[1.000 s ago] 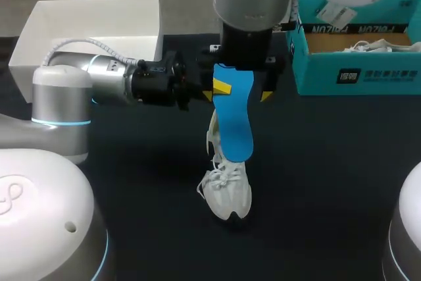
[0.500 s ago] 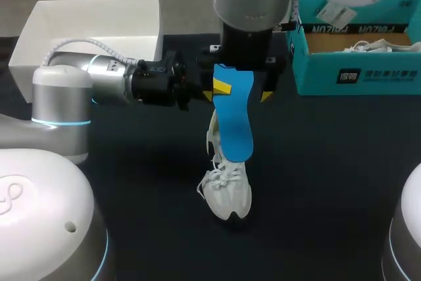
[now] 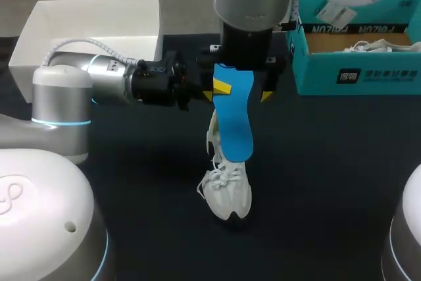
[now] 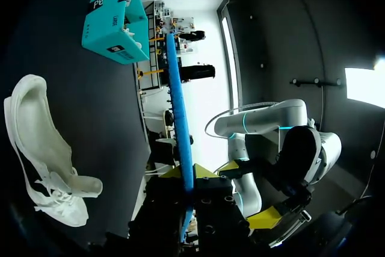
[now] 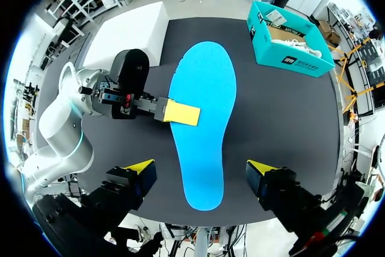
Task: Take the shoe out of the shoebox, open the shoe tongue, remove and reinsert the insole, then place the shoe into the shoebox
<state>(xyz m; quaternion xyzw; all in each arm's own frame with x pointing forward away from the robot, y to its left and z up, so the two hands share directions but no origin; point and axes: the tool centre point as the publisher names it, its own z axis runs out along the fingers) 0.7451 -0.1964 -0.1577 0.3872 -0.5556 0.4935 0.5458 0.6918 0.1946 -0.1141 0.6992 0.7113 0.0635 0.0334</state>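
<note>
Left hand (image 4: 187,179) pinching insole (image 5: 203,88) | right hand (image 5: 200,167) spread astride insole, not touching

- Counter (image 3: 329,182): carries everything below.
- Shoe (image 3: 227,192): middle of the counter, toe toward my near edge.
- Insole (image 3: 233,120): raised over the shoe's heel end, apart from it.
- My left end effector (image 4: 187,176): in from the left, clamped on the insole's side edge.
- My right end effector (image 5: 201,173): above the insole, fingers well apart on either side, not touching it.
- Shoebox (image 3: 355,64): far right, second shoe (image 3: 381,45) inside.
- Box (image 3: 92,27): far left.
</note>
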